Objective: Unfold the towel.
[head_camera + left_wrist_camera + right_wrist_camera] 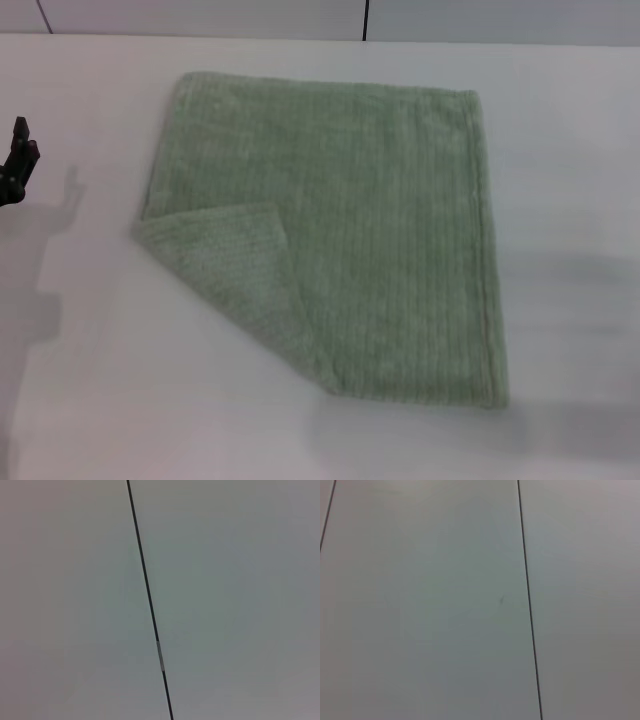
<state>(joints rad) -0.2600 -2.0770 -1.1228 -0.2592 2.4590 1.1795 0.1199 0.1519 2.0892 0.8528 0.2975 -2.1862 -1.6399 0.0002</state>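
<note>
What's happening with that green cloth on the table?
Nothing is holding the towel right now. It lies flat on the white table, with its near-left corner folded over onto itself. The left pincer sits off to the left, away from the cloth. The right one is out of sight.

A plain white, matte tabletop (90, 400) filled most of the head view, w/ soft grey shadows at its left and lower right. Behind it ran a pale grey panelled wall (200, 15), split by thin dark vertical seams (150, 605); both wrist views showed only those panels.
</note>
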